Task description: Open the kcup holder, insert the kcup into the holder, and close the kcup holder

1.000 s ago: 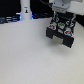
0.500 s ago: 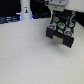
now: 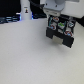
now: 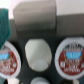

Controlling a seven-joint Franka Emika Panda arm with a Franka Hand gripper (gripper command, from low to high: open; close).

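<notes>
The black kcup holder [image 3: 56,34] stands at the exterior view's upper right. One drawer is pulled out, with pods in it. A small green spot [image 3: 61,21] shows among them; it is too blurred to say it is the kcup. In the wrist view an empty white slot lies between two red-topped, pale-rimmed pods [image 4: 10,57] [image 4: 73,55]; no green top shows in it. My gripper [image 3: 53,11] hangs right over the open drawer. Blurred grey blocks [image 4: 35,19] fill the wrist view's edge, and the frames do not show how the jaws stand.
A tall white post [image 3: 25,10] stands at the back, to the exterior view's left of the holder. Dark blue items [image 3: 9,20] lie at the far left edge. A teal shape [image 4: 4,25] shows at the wrist view's side. The pale table [image 3: 30,57] spreads in front.
</notes>
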